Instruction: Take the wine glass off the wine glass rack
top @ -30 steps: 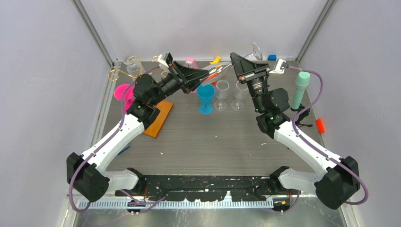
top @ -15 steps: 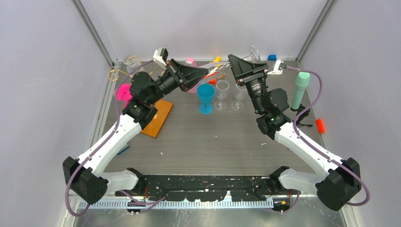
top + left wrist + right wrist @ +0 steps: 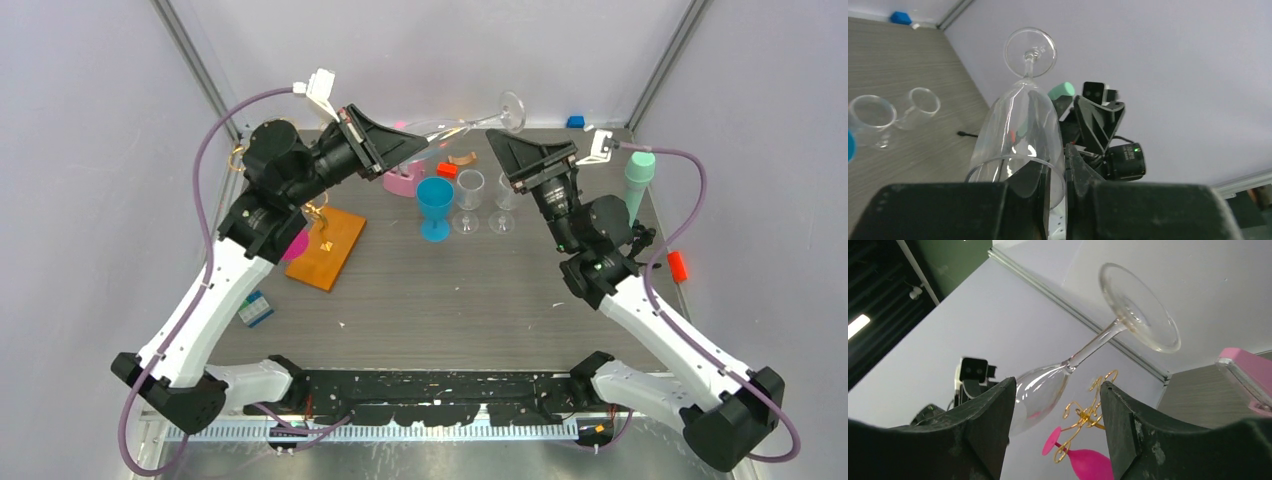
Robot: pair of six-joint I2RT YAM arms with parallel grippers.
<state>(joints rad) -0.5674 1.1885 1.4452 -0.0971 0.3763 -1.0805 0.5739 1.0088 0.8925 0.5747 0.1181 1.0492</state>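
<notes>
My left gripper (image 3: 426, 144) is shut on the rim of a clear wine glass (image 3: 452, 127) and holds it in the air, lying nearly level, with its foot (image 3: 511, 110) toward the back right. The left wrist view shows one finger (image 3: 1040, 185) inside the bowl (image 3: 1020, 120) and the other outside it. My right gripper (image 3: 500, 146) stands open just below and right of the stem (image 3: 1094, 342), gripping nothing. The gold wine glass rack (image 3: 1091, 407) on its orange-brown base (image 3: 328, 250) stands at the left, half hidden by my left arm, and a pink glass (image 3: 1090, 464) hangs on it.
A blue goblet (image 3: 435, 206) and two clear glasses (image 3: 469, 196) (image 3: 506, 202) stand at mid-back. A pink metronome (image 3: 404, 181) sits behind them. A mint cylinder (image 3: 635, 186), a red piece (image 3: 678, 265) and a blue block (image 3: 575, 122) are on the right.
My right gripper has opened wide and drawn back a little from the glass. My left arm has risen and pulled leftward, carrying the clear glass higher.
</notes>
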